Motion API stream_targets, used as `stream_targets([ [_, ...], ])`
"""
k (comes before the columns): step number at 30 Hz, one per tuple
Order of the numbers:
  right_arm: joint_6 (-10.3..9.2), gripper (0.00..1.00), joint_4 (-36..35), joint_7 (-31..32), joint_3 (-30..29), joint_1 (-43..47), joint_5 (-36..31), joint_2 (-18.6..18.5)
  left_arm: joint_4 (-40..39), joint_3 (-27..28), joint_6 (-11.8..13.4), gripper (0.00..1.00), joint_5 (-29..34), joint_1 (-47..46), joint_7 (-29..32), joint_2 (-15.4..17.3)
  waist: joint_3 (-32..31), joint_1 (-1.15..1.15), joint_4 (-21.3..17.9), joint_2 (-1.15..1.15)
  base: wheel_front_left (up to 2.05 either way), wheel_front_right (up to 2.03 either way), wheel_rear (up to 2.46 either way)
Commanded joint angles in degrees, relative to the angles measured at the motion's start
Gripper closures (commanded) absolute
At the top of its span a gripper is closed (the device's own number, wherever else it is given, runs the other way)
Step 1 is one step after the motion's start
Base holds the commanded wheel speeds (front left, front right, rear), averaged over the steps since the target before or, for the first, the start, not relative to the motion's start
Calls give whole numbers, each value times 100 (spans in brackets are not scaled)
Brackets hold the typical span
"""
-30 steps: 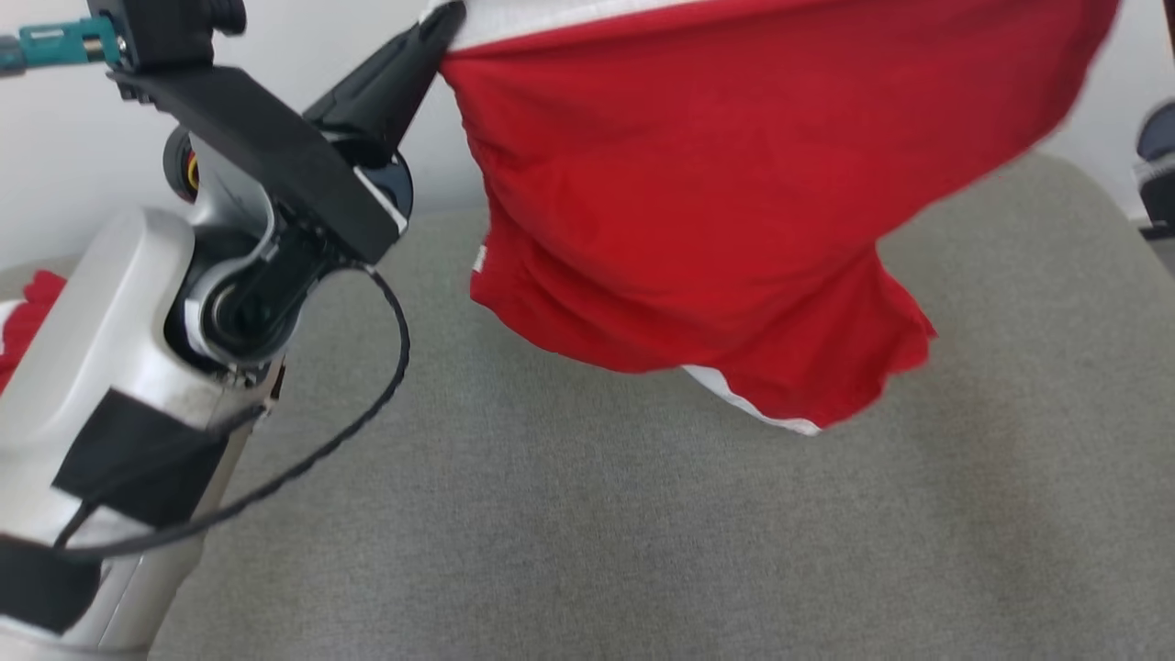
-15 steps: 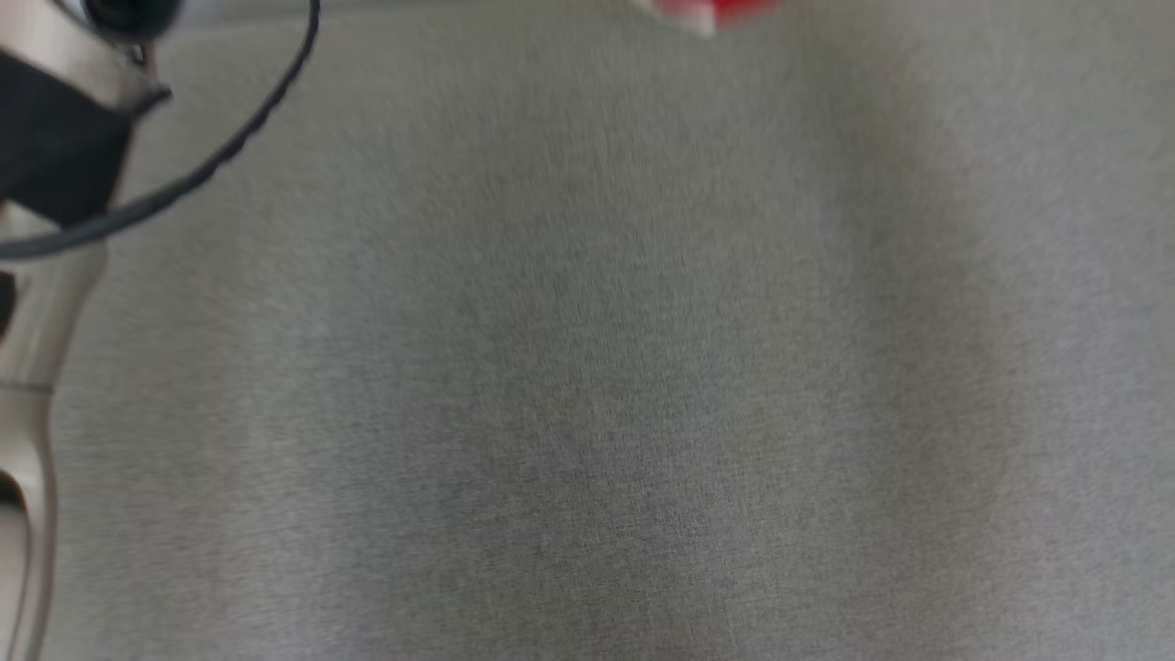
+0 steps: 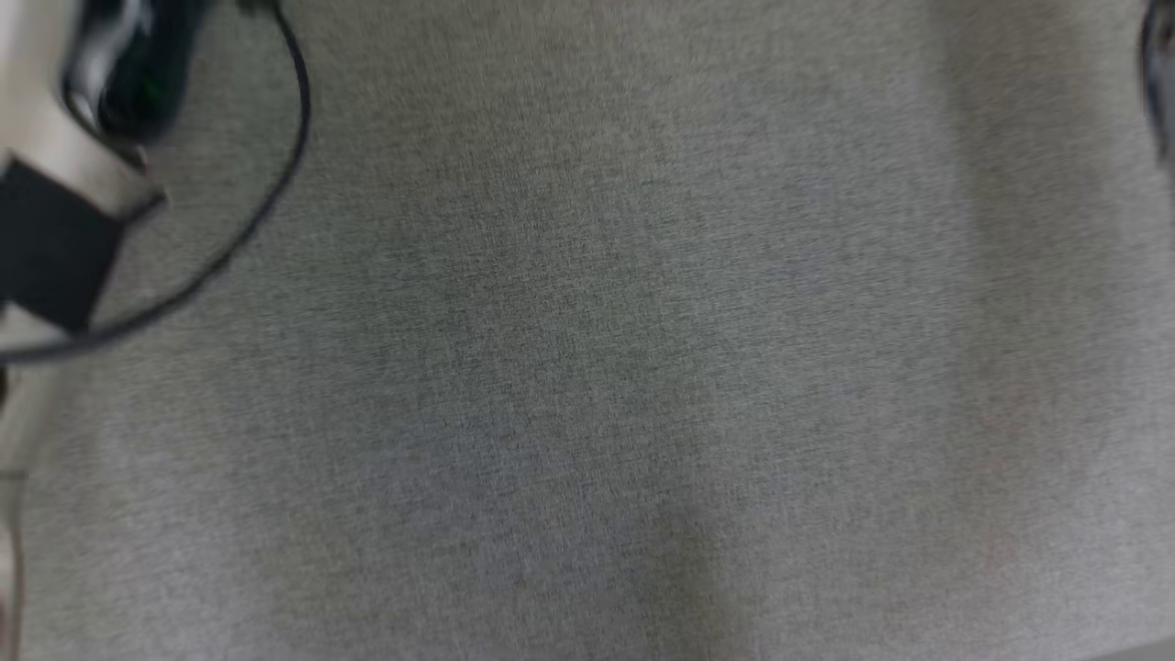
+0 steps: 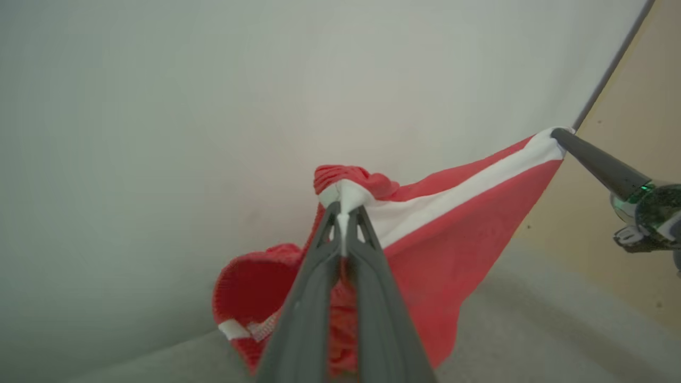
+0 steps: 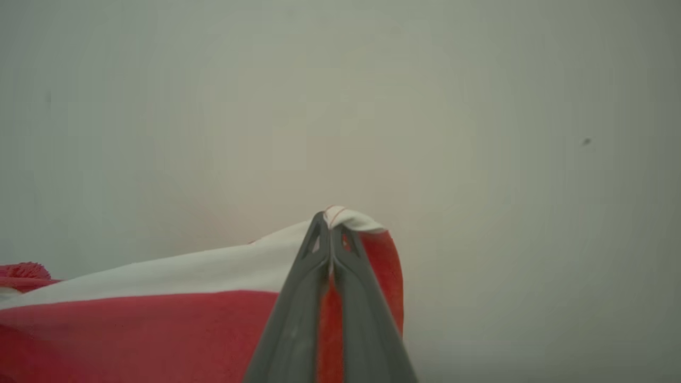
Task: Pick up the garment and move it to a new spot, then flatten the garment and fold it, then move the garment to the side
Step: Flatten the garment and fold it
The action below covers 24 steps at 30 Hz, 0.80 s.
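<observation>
The head view looks steeply down, from near, onto a grey woven fabric surface [image 3: 643, 367]. It is blurred, and a pale forearm with a black strap [image 3: 27, 110] sits at its upper left edge. The left wrist view looks along the left gripper [image 4: 343, 215] toward a plain pale wall [image 4: 159, 106], close upon a red cloth garment with a white band [image 4: 452, 239]. The right wrist view looks along the right gripper [image 5: 329, 217] at what seems the same wall. Both wrist views share that white band.

pale forearm casing [image 3: 39, 145] with a black band [image 3: 50, 248]; thin black cable [image 3: 308, 110] looped alongside. left gripper [image 4: 343, 215] fingers [image 4: 306, 314] long, dark grey, tapering, slotted near the tips.
</observation>
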Motion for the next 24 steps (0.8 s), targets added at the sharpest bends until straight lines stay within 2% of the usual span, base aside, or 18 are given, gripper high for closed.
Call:
stream_targets([
  [1,-7,100,-182,-11,-41,438,-24,-55,-172,245,1,100,20,372,-25,75,310,-3,-67,-2,0,0,0],
  [6,-7,100,-740,-11,-90,1737,193,-368,-780,714,2,100,273,1883,-6,67,-72,-3,2,-2,0,0,0],
  [7,-7,100,-740,-11,-90,1737,193,-368,-780,714,2,100,273,1883,-6,67,-72,-3,2,-2,0,0,0],
  [15,-8,100,-1568,-12,-261,3878,623,-821,-1781,721,5,100,1042,4095,10,247,-822,-3,141,-2,0,0,0],
  [18,-9,100,-1783,-12,-343,4485,694,-883,-1904,844,7,100,1227,4776,16,190,-1134,-3,163,-2,0,0,0],
  [24,-14,100,-2223,-13,-334,5577,670,-1053,-2149,1289,7,100,1508,6095,15,-128,-1807,-3,187,-2,0,0,0],
])
